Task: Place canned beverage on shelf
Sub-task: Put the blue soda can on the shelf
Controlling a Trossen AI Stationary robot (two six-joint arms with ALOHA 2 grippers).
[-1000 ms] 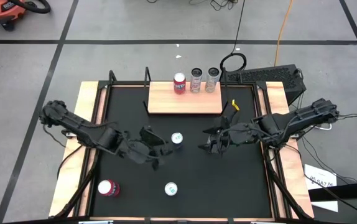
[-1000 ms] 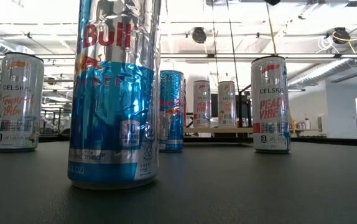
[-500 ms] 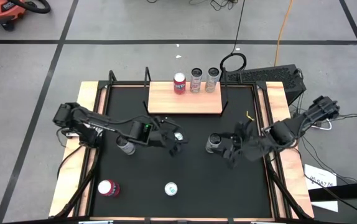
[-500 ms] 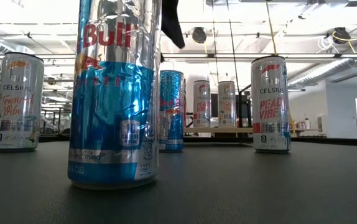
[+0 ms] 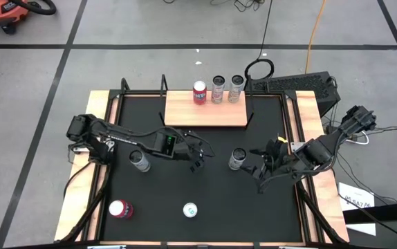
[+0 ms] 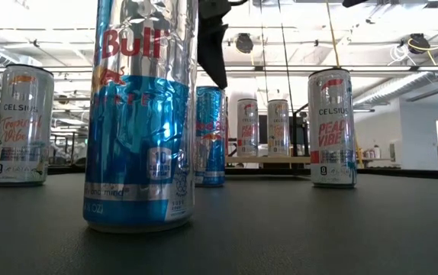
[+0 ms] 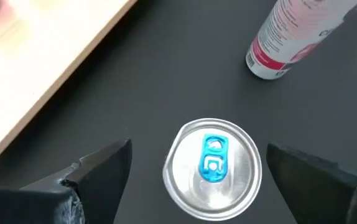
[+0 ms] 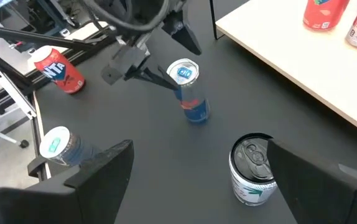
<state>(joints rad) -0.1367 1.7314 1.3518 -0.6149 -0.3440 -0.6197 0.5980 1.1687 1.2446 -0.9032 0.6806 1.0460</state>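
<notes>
Three cans on shelf: a red can (image 5: pixel 199 91) and two silver cans (image 5: pixel 218 88) stand in a row along the 12 o'clock edge of the small light-wood shelf with black metal side brackets (image 5: pixel 205 113), which sits at the 12 o'clock side of the black mat (image 5: pixel 205 221) on the tabletop.
Hidden: in the high view the left gripper (image 5: pixel 197 156) covers the blue-and-silver can with the blue pull tab (image 7: pixel 213 163) under it; only the left wrist view shows its whole lid. In the low view only the left edge of this can (image 6: pixel 210 136) is blocked by the big blue-and-silver can up front (image 6: pixel 140 114).
Hard to make out: labels of the shelf cans from above.
Left arm pose: stretched from the 9 o'clock edge toward the mat's centre, wrist pointing down.
Left fingers: spread wide on either side of the blue-tab can, not touching it, gripping nothing.
Right arm pose: reaching in from the 3 o'clock edge, bent low; right gripper (image 5: pixel 259 173) sits just at 4 o'clock of a white can with a dark lid (image 5: pixel 238 158).
Right fingers: wide apart, empty; the dark-lid can stands ahead of them, apart.
Other cans: a silver can (image 5: pixel 140 160) at 9 o'clock of centre, a red-topped can (image 5: pixel 120 209) at 8 o'clock, a teal-tab can (image 5: pixel 190 209) at 6 o'clock.
</notes>
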